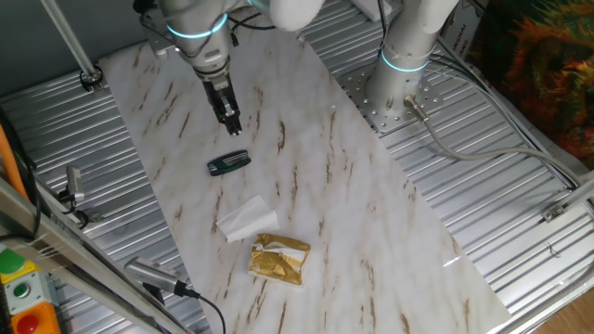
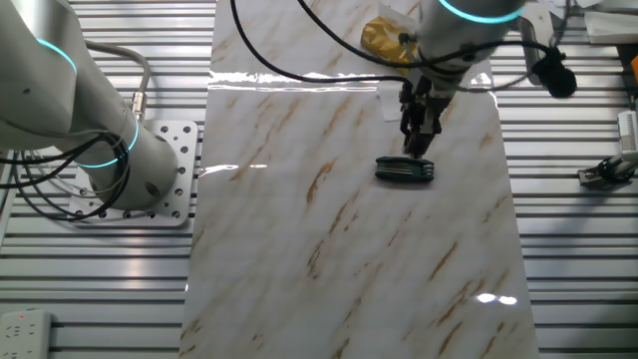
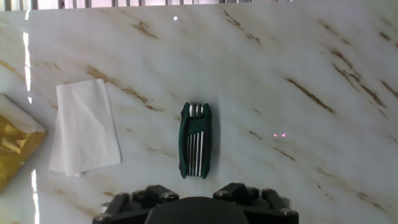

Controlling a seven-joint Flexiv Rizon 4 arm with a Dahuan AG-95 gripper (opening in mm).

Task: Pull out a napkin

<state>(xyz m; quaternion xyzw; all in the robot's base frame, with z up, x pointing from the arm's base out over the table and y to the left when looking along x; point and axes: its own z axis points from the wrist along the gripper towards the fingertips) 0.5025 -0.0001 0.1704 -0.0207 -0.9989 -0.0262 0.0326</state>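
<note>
A creased soft napkin lies on the board. The shiny gold foil packet (image 1: 278, 260) lies near the front of the marble board; it also shows in the other fixed view (image 2: 384, 40) and at the left edge of the hand view (image 3: 15, 149). The white napkin lies just beside it and shows in the hand view (image 3: 84, 127). My gripper (image 1: 233, 128) hangs above the board, well away from the packet, with its fingers close together and nothing between them; it also shows in the other fixed view (image 2: 417, 150). Its fingertips are at the bottom of the hand view.
A dark green folding hex-key tool (image 1: 228, 164) lies on the board just below my gripper, between it and the napkin; it also shows in the other views (image 2: 405, 171) (image 3: 195, 140). My own arm's base (image 1: 404, 65) stands beside the board. Ribbed metal table (image 1: 520, 213) surrounds the board.
</note>
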